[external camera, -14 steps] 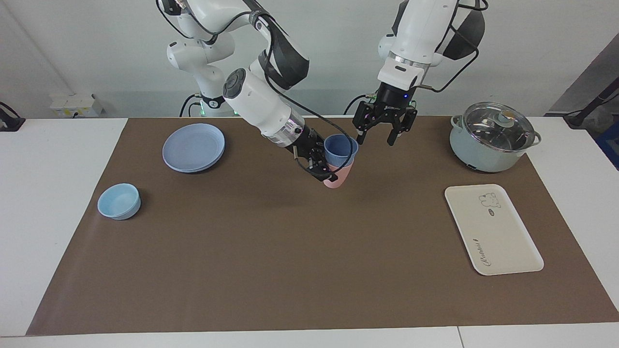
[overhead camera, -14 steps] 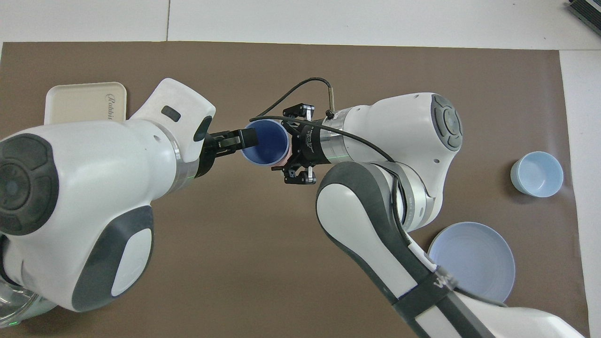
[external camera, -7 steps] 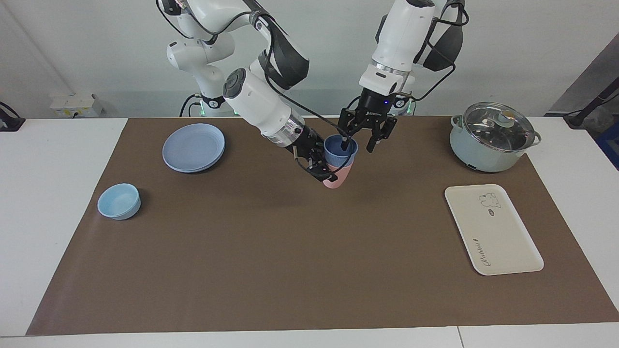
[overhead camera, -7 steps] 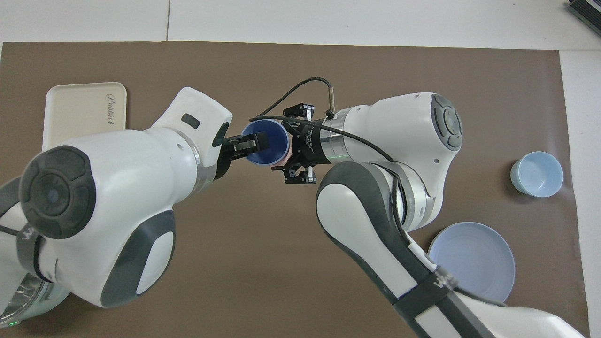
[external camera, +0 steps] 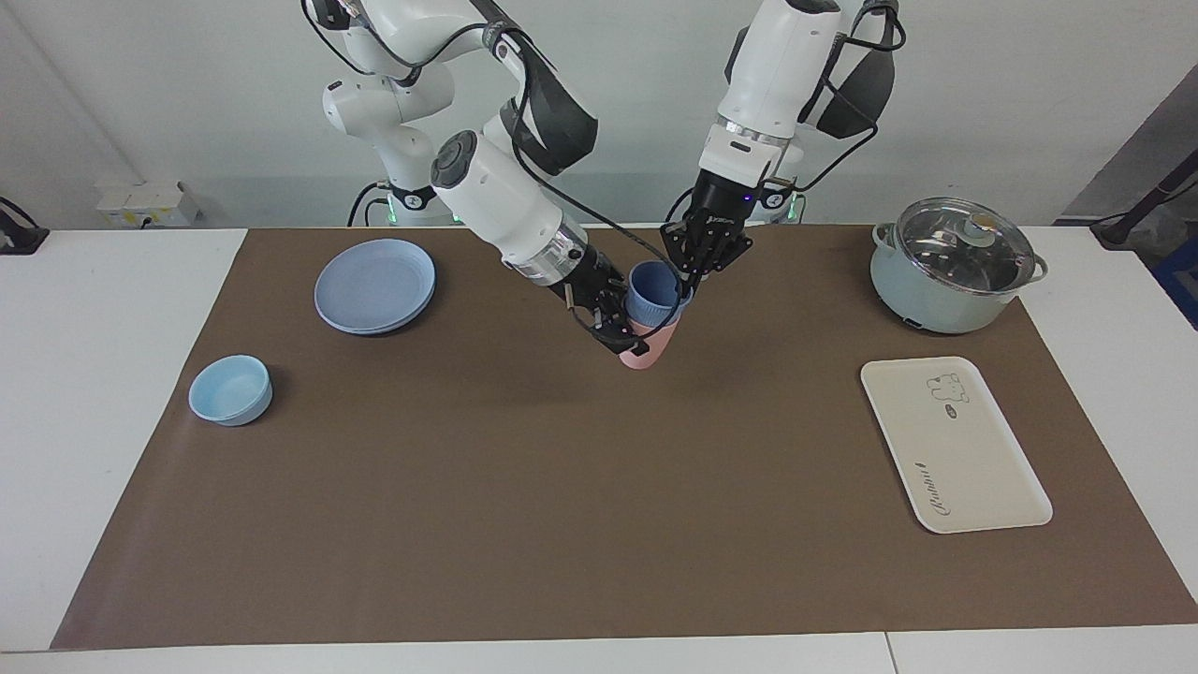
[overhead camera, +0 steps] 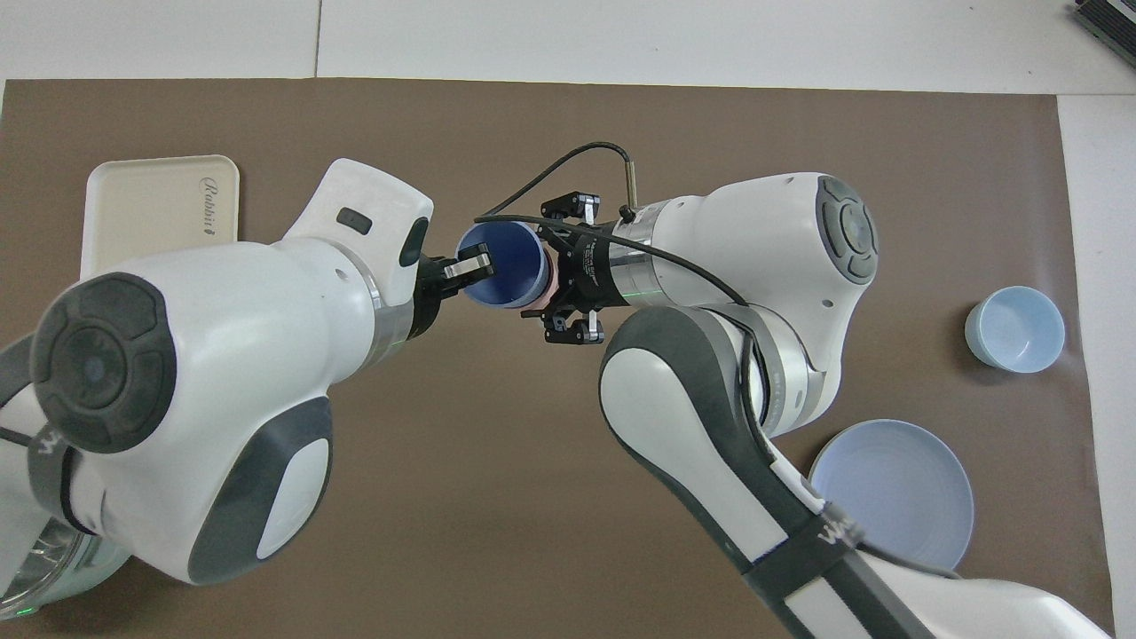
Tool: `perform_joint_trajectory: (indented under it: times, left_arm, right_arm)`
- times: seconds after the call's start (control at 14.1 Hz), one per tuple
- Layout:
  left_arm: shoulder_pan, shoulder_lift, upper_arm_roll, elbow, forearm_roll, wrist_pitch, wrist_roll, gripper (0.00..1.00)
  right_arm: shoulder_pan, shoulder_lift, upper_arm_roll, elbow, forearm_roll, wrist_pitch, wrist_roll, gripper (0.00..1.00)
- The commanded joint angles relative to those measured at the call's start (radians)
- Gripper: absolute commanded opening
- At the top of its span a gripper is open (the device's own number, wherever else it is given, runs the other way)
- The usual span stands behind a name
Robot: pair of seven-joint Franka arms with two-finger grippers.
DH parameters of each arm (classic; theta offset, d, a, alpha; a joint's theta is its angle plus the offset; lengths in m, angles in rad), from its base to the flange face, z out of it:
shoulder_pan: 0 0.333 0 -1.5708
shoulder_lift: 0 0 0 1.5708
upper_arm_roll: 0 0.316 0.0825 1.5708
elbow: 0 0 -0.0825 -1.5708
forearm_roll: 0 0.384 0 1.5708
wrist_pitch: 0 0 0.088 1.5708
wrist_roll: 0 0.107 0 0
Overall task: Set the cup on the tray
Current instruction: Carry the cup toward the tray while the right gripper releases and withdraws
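The periwinkle-blue cup (external camera: pixel 652 288) sits nested in a pink cup (external camera: pixel 644 354), both tilted and high over the middle of the brown mat. My right gripper (external camera: pixel 629 329) is shut on the pink cup from the side. My left gripper (external camera: pixel 691 270) is at the blue cup's rim with its fingers closed on it; in the overhead view one fingertip (overhead camera: pixel 470 266) lies inside the cup (overhead camera: pixel 510 266). The cream tray (external camera: pixel 955 445) lies flat toward the left arm's end of the table, partly hidden by the left arm in the overhead view (overhead camera: pixel 151 209).
A pale green pot with a glass lid (external camera: pixel 955 267) stands nearer to the robots than the tray. A round blue plate (external camera: pixel 374 285) and a light-blue bowl (external camera: pixel 230 389) lie toward the right arm's end.
My left gripper came in open from beside the cup, reached its rim and closed its fingers there. The right gripper and the nested cups shifted only slightly.
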Motion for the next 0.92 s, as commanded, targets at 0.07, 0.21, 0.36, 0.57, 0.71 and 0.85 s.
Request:
perform_joint_trajectory:
  times: [0.07, 0.21, 0.36, 0.57, 0.71, 0.85]
  left_arm:
    - [-0.005, -0.003, 0.025, 0.130, -0.016, -0.144, -0.024, 0.00]
    - [0.007, -0.006, 0.036, 0.228, -0.016, -0.281, -0.018, 0.00]
    - [0.069, -0.011, 0.034, 0.290, -0.022, -0.382, -0.009, 0.00]
    - [0.185, -0.060, 0.048, 0.278, -0.024, -0.454, 0.112, 0.00]
    - [0.314, -0.097, 0.060, 0.204, -0.043, -0.443, 0.263, 0.00]
    - [0.464, -0.102, 0.062, 0.126, -0.067, -0.410, 0.476, 0.00]
  right_arm:
    - [-0.002, -0.010, 0.005, -0.007, -0.027, 0.004, 0.015, 0.00]
    - [-0.009, -0.008, 0.006, -0.007, -0.025, 0.004, 0.012, 0.00]
    - [-0.026, -0.010, 0.005, -0.013, -0.025, 0.003, -0.001, 0.00]
    - [-0.075, -0.010, 0.005, -0.022, -0.018, 0.001, -0.035, 0.00]
    - [-0.152, -0.008, 0.006, -0.051, 0.001, -0.015, -0.118, 0.00]
    - [-0.216, 0.000, 0.006, -0.073, 0.027, -0.028, -0.193, 0.00]
